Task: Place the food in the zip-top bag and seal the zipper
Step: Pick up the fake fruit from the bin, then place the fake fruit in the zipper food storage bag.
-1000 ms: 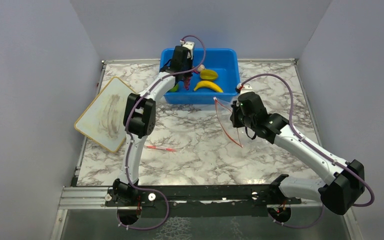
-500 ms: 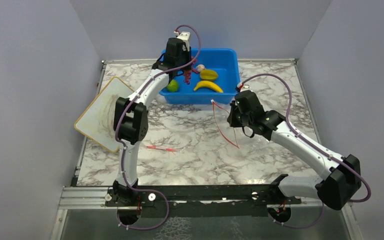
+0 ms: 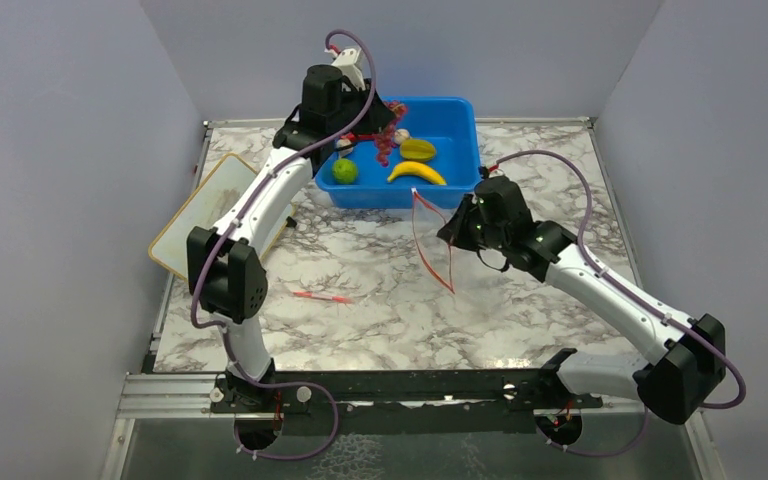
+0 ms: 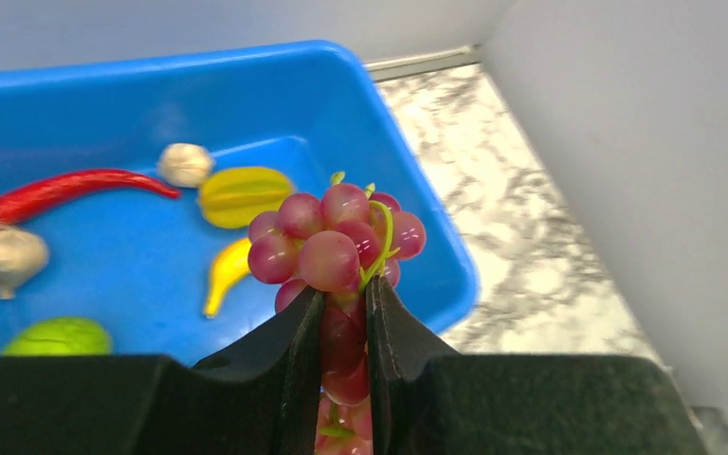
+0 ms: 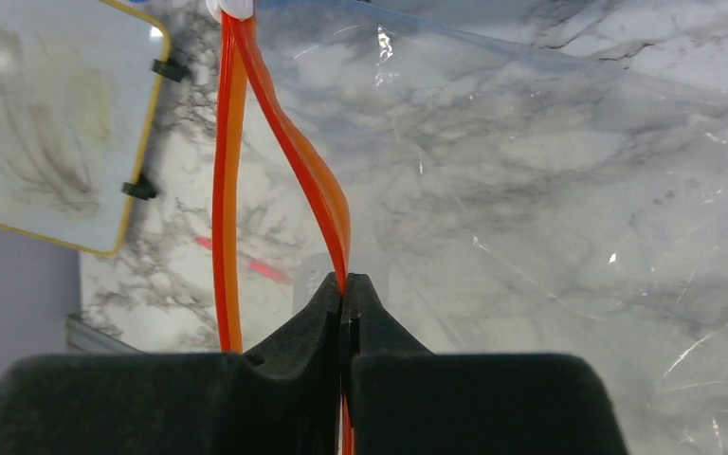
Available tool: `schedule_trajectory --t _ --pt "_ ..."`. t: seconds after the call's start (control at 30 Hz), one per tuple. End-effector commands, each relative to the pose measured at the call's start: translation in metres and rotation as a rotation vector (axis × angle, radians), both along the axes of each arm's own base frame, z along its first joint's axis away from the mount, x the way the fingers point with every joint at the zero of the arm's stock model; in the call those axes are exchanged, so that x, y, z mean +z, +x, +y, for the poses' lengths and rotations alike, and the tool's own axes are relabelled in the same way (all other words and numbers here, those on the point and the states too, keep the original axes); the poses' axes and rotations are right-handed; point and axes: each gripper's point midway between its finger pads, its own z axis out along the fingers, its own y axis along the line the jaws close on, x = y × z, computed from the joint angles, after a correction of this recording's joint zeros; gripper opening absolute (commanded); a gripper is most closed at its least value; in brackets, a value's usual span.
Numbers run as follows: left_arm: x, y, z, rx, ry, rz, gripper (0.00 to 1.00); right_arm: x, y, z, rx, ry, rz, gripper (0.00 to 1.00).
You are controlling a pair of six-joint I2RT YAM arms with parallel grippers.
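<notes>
My left gripper is shut on the purple grape bunch and holds it above the blue tub. In the tub lie the banana, lime, starfruit, red chili and two garlic bulbs. My right gripper is shut on one side of the orange-red zipper and holds the clear zip-top bag up off the table, in front of the tub. The bag's mouth gapes open toward the left.
A yellow-framed whiteboard lies at the left, partly over the table's edge. A thin loose red stick lies on the marble left of centre. Grey walls close in the left, back and right.
My left gripper has lifted the grape bunch out of the tub. My right gripper has moved the bag slightly left and toward the tub.
</notes>
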Motion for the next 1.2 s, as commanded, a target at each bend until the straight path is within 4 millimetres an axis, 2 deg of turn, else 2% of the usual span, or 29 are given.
schedule_trajectory --t 0.0,0.07,0.13,0.27,0.4,0.6,0.8,1.03,1.17 --pt "0.053 -0.047 -0.013 -0.127 -0.206 -0.03 0.12 0.037 0.001 0.019 -0.039 0.233 -0.026 0.01" --pt "0.07 -0.068 -0.012 -0.156 -0.269 -0.044 0.12 0.045 0.001 0.022 -0.06 0.283 -0.026 0.01" --pt "0.078 -0.085 -0.012 -0.181 -0.331 -0.039 0.12 0.052 0.003 0.024 -0.074 0.324 -0.035 0.01" --pt "0.083 -0.115 -0.009 -0.213 -0.45 -0.008 0.11 0.06 0.005 0.025 -0.1 0.373 -0.04 0.01" --pt "0.072 -0.135 -0.006 -0.2 -0.589 0.081 0.1 0.055 0.007 0.03 -0.098 0.388 -0.023 0.01" --pt "0.078 -0.151 -0.009 -0.209 -0.668 0.121 0.11 0.046 0.01 0.043 -0.063 0.395 0.018 0.01" --pt "0.092 -0.162 -0.02 -0.214 -0.72 0.104 0.09 0.047 0.013 0.057 -0.035 0.451 0.04 0.01" --pt "0.082 -0.175 -0.042 -0.227 -0.803 0.136 0.09 0.046 0.014 0.062 -0.025 0.464 0.05 0.01" --pt "0.058 -0.172 -0.042 -0.19 -0.766 0.143 0.09 0.051 0.015 0.059 -0.041 0.476 0.038 0.01"
